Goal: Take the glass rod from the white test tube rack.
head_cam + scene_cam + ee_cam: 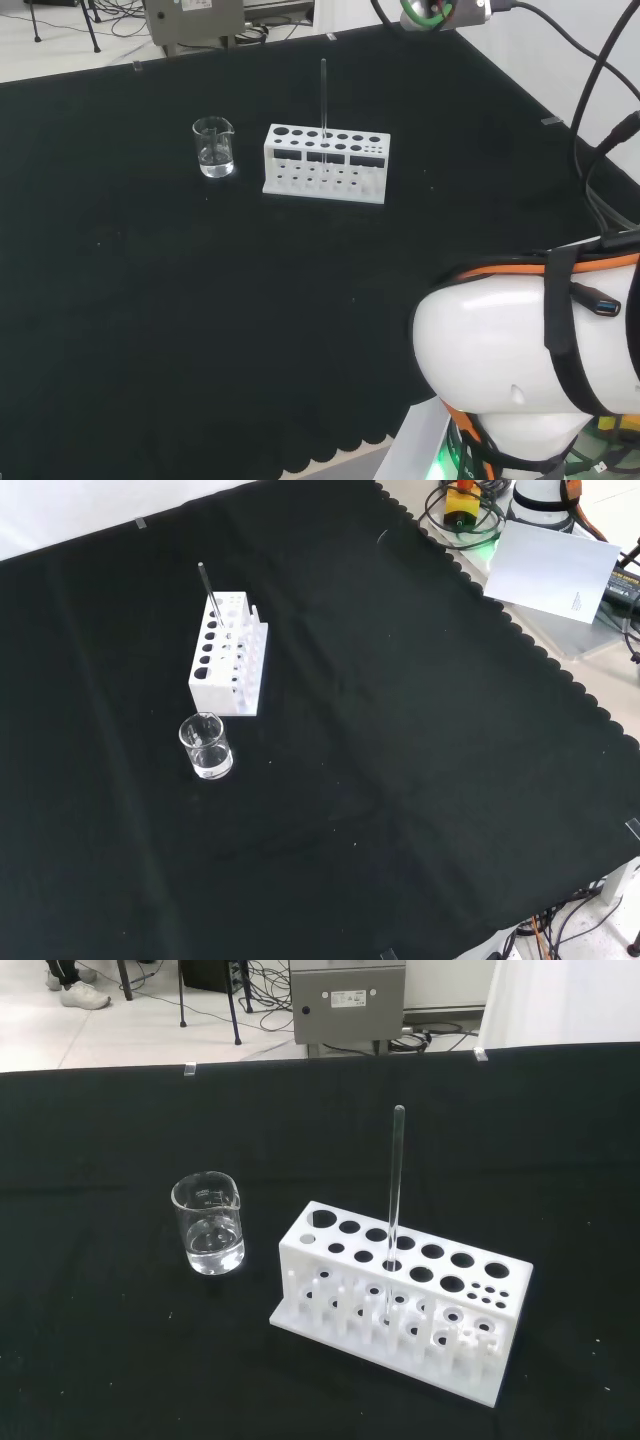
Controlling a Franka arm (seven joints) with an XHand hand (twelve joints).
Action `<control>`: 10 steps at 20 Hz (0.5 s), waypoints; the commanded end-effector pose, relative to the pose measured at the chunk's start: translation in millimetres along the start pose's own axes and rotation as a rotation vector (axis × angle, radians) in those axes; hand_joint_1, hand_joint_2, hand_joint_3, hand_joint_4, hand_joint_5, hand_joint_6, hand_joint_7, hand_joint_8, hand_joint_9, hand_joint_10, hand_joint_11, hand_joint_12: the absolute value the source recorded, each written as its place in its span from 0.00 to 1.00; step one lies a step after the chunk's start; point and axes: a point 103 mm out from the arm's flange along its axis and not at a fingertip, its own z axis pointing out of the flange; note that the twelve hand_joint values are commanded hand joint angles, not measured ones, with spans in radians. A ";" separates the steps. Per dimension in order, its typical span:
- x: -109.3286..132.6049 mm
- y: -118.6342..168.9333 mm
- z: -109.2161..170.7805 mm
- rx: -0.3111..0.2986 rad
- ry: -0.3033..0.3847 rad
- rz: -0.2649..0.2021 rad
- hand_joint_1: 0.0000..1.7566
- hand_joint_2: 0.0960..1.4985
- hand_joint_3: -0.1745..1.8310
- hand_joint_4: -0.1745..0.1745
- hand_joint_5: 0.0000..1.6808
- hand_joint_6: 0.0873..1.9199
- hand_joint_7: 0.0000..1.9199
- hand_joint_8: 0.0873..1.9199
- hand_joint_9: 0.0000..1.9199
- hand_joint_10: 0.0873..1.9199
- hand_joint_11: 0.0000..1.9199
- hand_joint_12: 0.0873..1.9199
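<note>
On the black cloth, at roughly 11 o'clock from centre in the front view, stands the white test tube rack. The glass rod sits upright in one of its middle holes, untouched. A clear beaker stands just beside the rack, at the rack's 9 o'clock in the head view. I cannot tell how my hand is set.

Hazards, as I judge them: pulling the rod off-vertical could bind it in its hole and tip the rack. A sideways approach could strike the beaker. Glass offers little friction; the rod could slide downward through my hold.
</note>
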 end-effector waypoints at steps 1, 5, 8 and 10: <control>0.0 0.3 0.0 -0.010 -0.008 -0.001 0.31 0.54 0.37 0.15 0.00 0.00 0.00 0.04 0.00 0.21 0.00 0.36; 0.6 1.7 0.2 -0.009 -0.013 -0.005 0.30 0.58 0.33 0.15 0.00 0.00 0.00 0.02 0.00 0.19 0.00 0.34; 1.3 2.6 0.6 -0.007 -0.016 -0.004 0.30 0.58 0.32 0.15 0.00 0.00 0.00 0.02 0.00 0.18 0.00 0.34; 1.8 3.1 0.7 -0.007 -0.014 -0.002 0.31 0.59 0.31 0.15 0.01 0.00 0.00 0.02 0.00 0.19 0.00 0.33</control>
